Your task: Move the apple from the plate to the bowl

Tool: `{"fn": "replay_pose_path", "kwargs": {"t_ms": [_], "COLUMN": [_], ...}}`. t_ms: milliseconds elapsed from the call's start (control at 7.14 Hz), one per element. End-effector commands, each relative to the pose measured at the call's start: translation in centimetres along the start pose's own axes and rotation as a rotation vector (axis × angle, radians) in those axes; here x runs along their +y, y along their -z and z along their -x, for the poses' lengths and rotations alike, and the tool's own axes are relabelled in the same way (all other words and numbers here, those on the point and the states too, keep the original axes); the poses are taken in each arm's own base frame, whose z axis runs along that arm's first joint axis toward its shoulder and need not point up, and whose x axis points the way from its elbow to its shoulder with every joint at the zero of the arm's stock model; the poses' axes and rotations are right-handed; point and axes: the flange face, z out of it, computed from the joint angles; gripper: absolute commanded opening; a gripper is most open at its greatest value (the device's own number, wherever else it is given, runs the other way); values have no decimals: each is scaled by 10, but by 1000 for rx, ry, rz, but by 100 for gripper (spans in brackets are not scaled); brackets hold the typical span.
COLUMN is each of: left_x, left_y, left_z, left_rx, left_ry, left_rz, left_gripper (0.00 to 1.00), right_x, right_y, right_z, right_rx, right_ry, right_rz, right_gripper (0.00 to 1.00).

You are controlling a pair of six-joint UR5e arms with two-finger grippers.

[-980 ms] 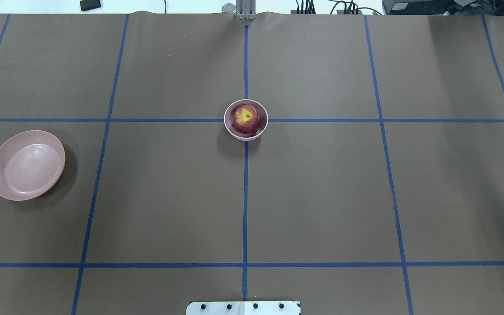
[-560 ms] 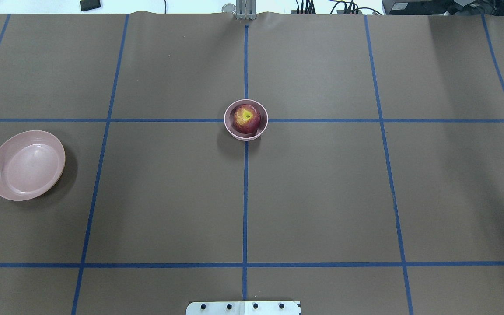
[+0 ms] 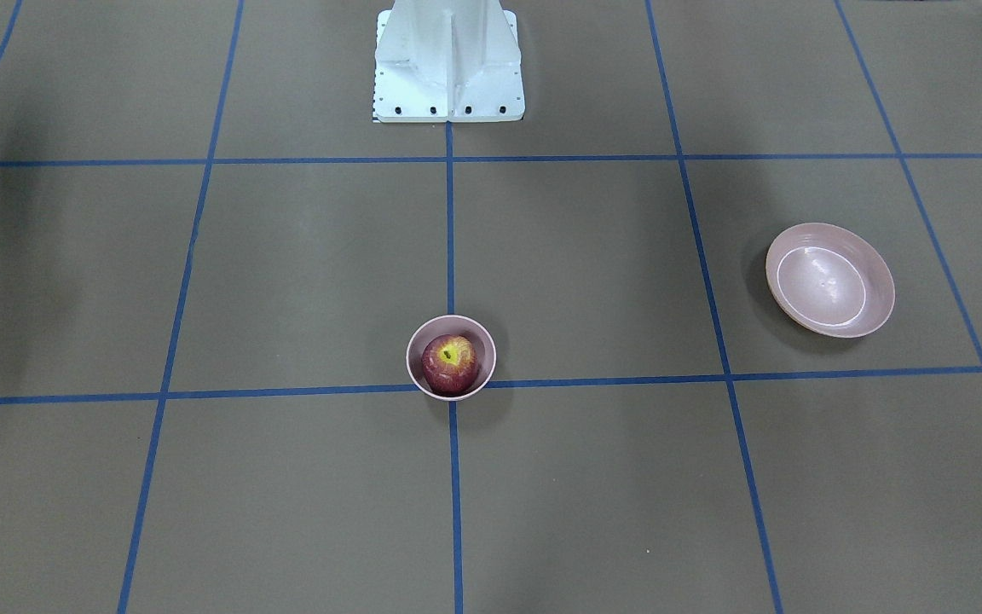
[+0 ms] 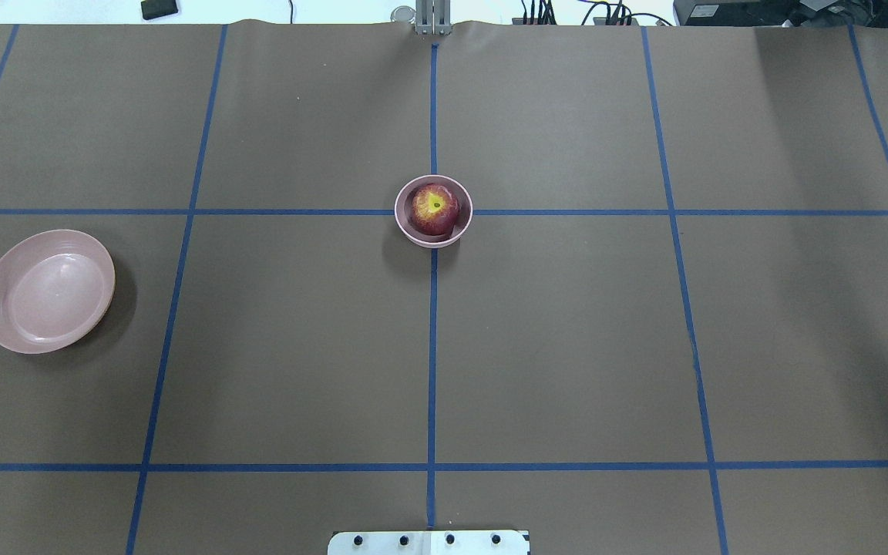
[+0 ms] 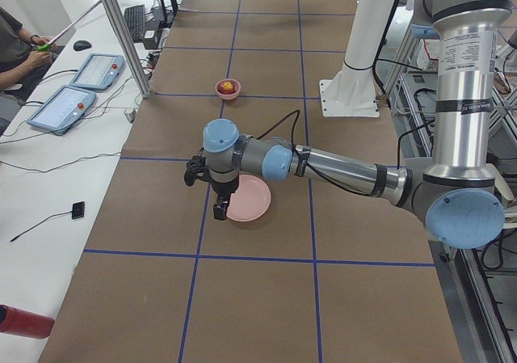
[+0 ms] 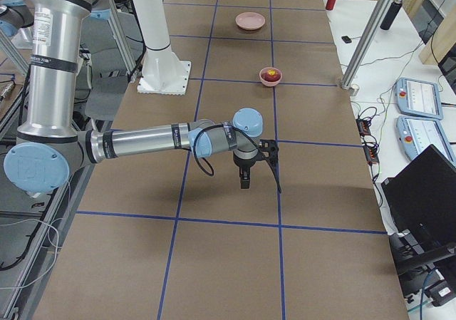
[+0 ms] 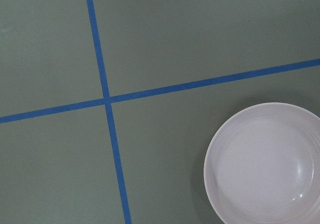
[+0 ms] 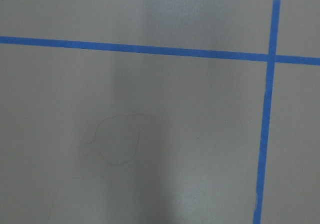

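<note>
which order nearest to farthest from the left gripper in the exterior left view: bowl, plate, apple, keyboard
1. plate, right by the left gripper
2. bowl and apple, mid-table, too close to call
3. keyboard, far side desk

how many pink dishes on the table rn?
2. The bowl sits in the middle of the table with the apple inside it. The plate lies empty toward the robot's left end. No others show in any view.
</note>
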Motion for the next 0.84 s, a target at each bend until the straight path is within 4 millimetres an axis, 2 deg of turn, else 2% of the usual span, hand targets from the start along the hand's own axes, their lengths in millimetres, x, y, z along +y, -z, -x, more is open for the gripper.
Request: {"fn": "replay_pose_path", "kwargs": {"t_ms": [0, 140, 700], "left_x": [3, 3, 2], "left_y": [3, -5, -3], "left_z": [-3, 1, -2], "left_rx": [-2, -7, 1], "left_ry": [1, 45, 51], "left_rz": [-5, 10, 8], "left_gripper": [98, 98, 98], "right_x": [0, 0, -1], "right_y": [0, -1, 0], "right_z": [1, 1, 2], "right_rx": [18, 16, 17], "right_ry": [3, 3, 5], "right_rz": [-1, 2, -1], "right_gripper": [100, 100, 100]}}
